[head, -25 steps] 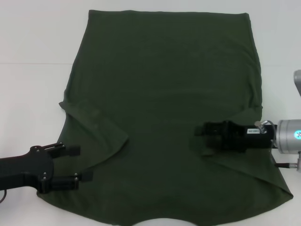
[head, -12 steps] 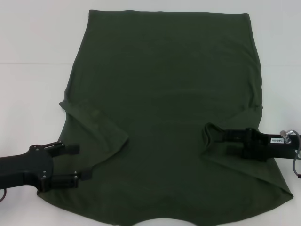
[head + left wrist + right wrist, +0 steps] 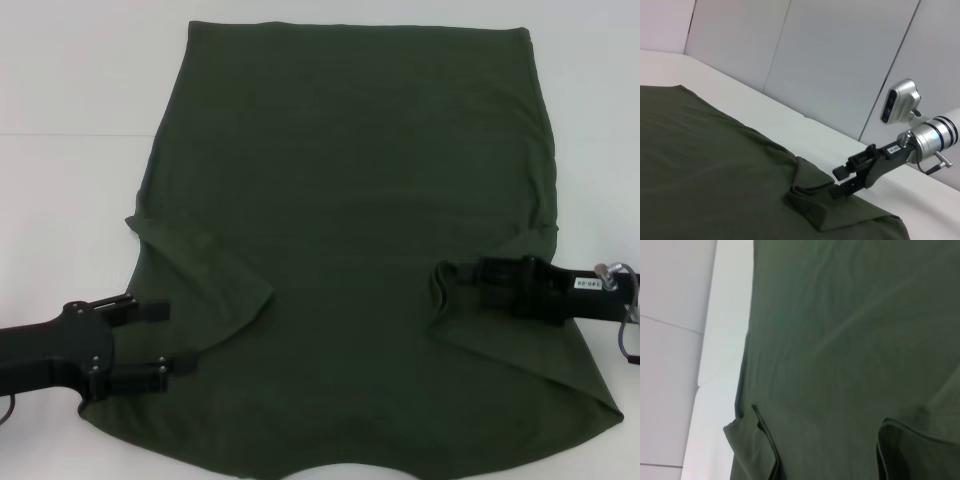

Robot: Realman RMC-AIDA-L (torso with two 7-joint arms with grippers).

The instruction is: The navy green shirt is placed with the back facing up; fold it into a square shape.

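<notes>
The large dark olive-green cotton shirt (image 3: pixel 350 230) lies flat, back up, on the white table (image 3: pixel 60 200), both sleeves folded inward. Soft and limp, it is probably best gripped at hems. The left gripper (image 3: pixel 160 340) gapes empty by the left sleeve; the right gripper (image 3: pixel 455 280), jaws parted, rests on the right sleeve.

The shirt (image 3: pixel 350 230) lies flat on the desk (image 3: pixel 70 200) — left claw (image 3: pixel 172 340) over its left edge, right claw (image 3: pixel 460 287) on its right.

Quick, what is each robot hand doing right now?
Left gripper: open, holding nothing, at the olive green shirt's folded left sleeve.
Right gripper: open, at the folded right sleeve.
</notes>
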